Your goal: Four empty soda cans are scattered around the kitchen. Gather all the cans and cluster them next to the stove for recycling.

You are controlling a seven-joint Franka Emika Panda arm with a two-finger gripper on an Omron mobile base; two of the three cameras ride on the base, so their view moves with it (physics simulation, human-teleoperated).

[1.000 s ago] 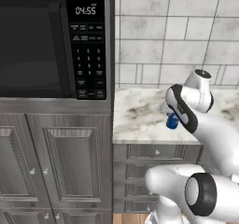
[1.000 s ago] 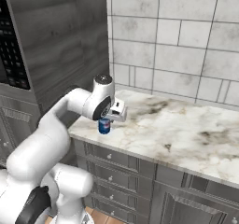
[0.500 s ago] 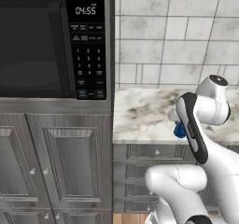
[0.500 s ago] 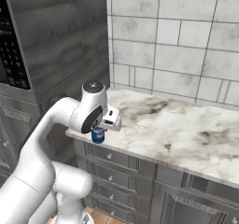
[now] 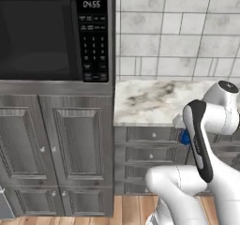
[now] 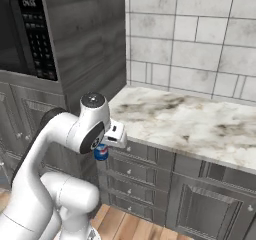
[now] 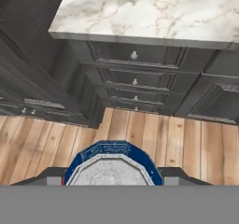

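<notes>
Black microwave fills upper left of left base view, keypad on its right side, clock digits lit at top. Below it, grey cabinet doors w/ small knobs, running down to wood floor at bottom edge. Right of the microwave, marble tabletop sits mid-frame under a white tile wall; drawer fronts under its front edge. Far right, mid-height: white arm bent over, and a bit of blue soda can peeks out just left of the arm's dark joint, in front of the drawers, below tabletop level, off the tabletop.

Right base view, left to right: microwave keypad at upper left, dark cabinet side next to it, then arm rising from lower left. Tool sits left of centre, clamped on the blue can, which hangs just under the white wrist block, in front of the top drawer and clear of the marble edge. Marble tabletop runs centre to right, tile wall above it.

Hand view: can's silver top w/ blue rim at bottom centre, dark finger tips snug on either side, so tool is narrowed onto the can, holding it. Beyond it, wood floor across the middle, dark drawers w/ knobs above, marble tabletop edge along top of frame.
</notes>
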